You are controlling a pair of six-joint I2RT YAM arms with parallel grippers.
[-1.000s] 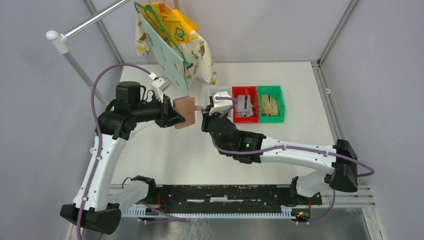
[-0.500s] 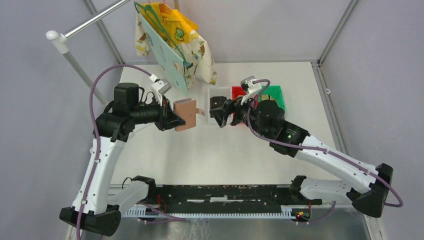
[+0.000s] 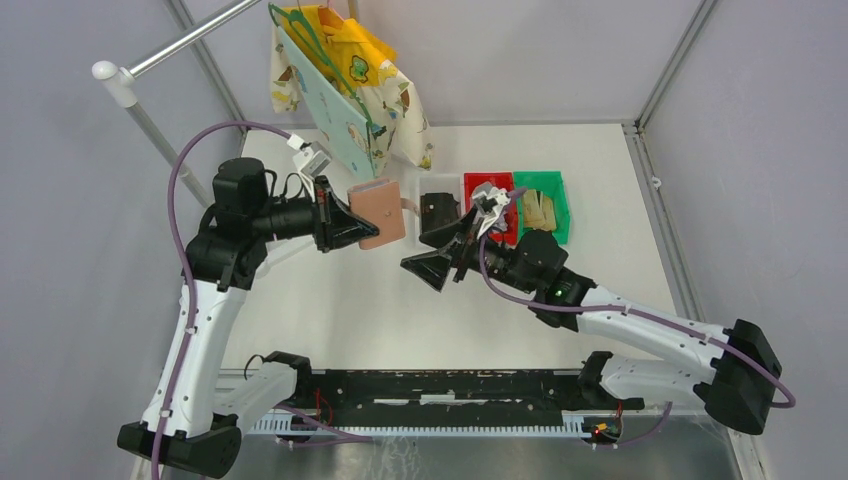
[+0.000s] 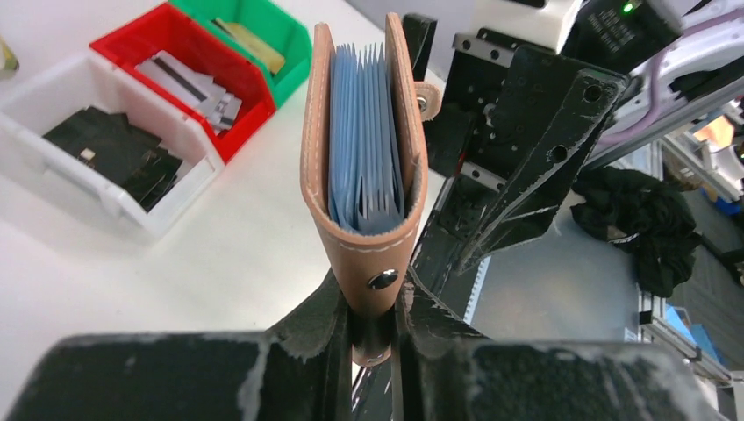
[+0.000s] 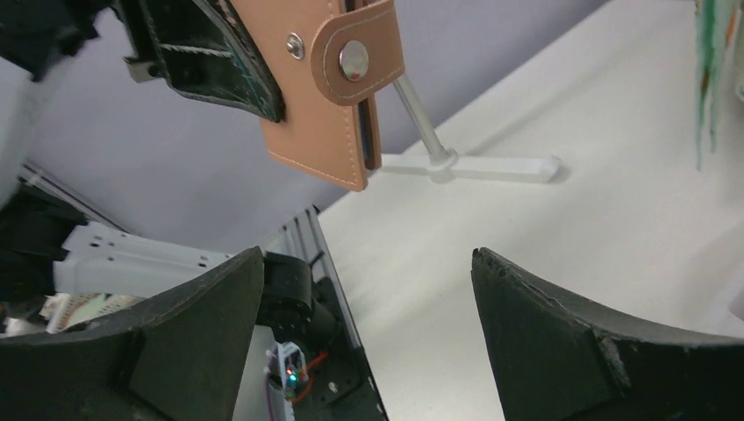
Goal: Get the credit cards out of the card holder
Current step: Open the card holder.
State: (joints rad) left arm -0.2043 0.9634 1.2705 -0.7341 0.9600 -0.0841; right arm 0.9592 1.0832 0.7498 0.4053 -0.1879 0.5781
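Left gripper is clamped on the card holder at its spine end and holds it edge-up off the table. The light blue pockets fan out between the covers. Right gripper hangs with its jaws spread wide, gripping nothing; the card holder is just ahead and above its fingertips, not touching. Beyond it lie credit cards: black in the clear bin, grey in the red bin, gold in the green bin.
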